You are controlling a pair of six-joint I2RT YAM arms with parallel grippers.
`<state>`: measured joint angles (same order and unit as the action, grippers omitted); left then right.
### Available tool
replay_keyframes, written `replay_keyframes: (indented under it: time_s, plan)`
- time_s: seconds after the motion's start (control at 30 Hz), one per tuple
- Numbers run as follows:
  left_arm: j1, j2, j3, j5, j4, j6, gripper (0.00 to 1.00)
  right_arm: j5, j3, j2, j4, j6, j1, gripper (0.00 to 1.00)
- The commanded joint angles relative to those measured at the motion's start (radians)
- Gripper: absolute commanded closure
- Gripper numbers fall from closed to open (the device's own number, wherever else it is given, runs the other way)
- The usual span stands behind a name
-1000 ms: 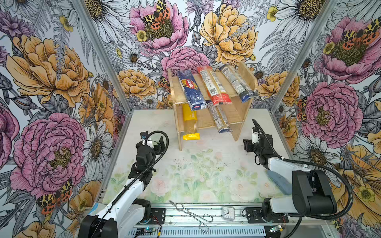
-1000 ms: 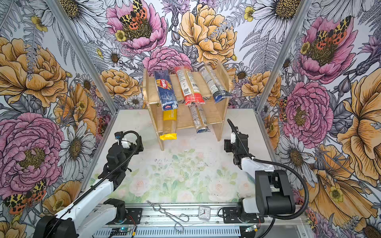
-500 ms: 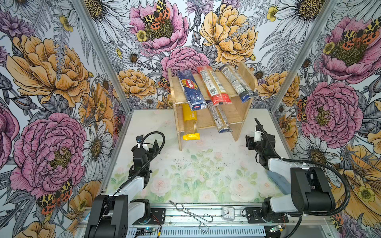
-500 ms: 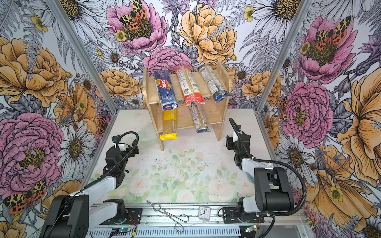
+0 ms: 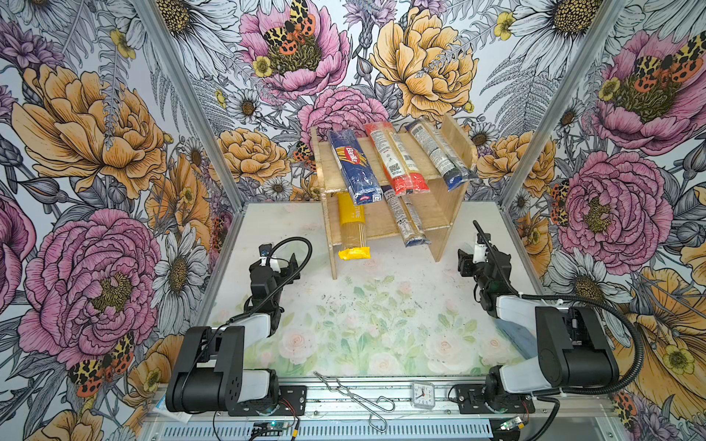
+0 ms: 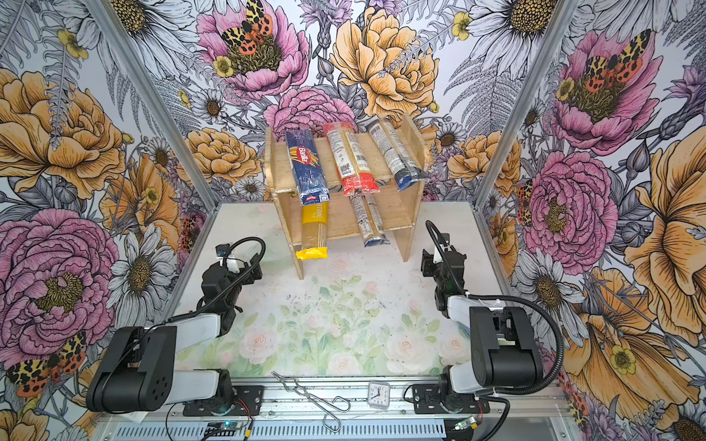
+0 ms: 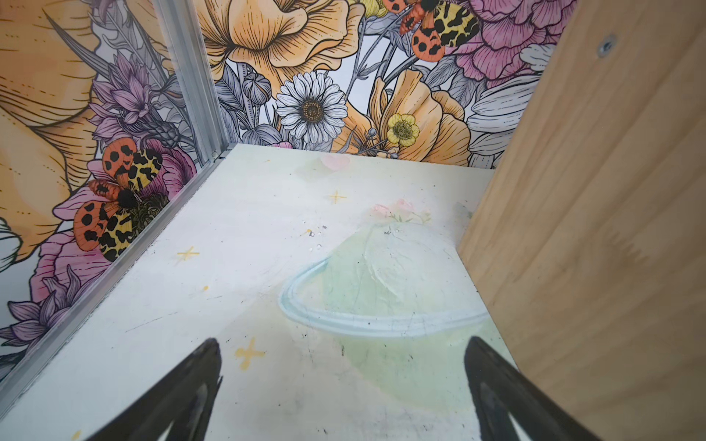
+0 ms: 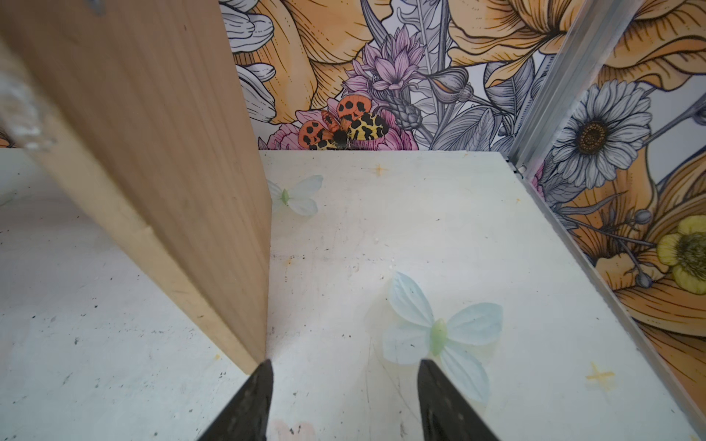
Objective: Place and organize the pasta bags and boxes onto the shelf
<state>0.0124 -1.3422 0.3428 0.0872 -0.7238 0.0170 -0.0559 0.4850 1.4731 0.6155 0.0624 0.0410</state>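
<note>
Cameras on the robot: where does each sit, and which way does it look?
Top views: high in front, looking down at the shelf; left arm, right arm show.
Left wrist: low over the table, facing the back corner; open left hand shows.
Right wrist: facing the other back corner; open right hand shows.
Shared: both wrist views catch the shelf's sides.

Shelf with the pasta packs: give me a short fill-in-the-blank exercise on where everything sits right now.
1. The dark blue Barilla pack lies on the shelf's ____ board.
2. The yellow pack lies on the ____ board, its end overhanging the front edge.
3. Beside the Barilla pack, that board carries ____ other packs.
4. The left end effector and the right end effector are open and hold ____.

Missing words: top; lower; two; nothing.
</note>
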Motion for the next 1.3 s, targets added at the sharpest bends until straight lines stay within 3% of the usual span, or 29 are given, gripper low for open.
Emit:
replay_keyframes:
  time_s: [0.0,0.87,1.0,1.1,1.27]
  plan:
    - [-0.007,-0.009,0.024,-0.035,-0.03,-0.028,0.01,0.015,-0.018,0.03,0.091,0.011,0.007,0.39]
    - [-0.015,-0.025,0.048,-0.062,0.0,-0.028,0.01,0.08,-0.085,0.064,0.236,0.023,0.0,0.38]
    - [-0.031,-0.03,0.059,-0.114,0.014,-0.026,0.01,0.08,-0.085,0.064,0.237,0.023,0.0,0.37]
    - [-0.051,-0.056,0.104,-0.237,0.079,-0.042,0.01,0.08,-0.085,0.064,0.236,0.022,-0.001,0.37]
    - [-0.046,-0.041,0.086,-0.191,0.054,-0.028,0.01,0.082,-0.089,0.065,0.247,0.023,-0.002,0.37]
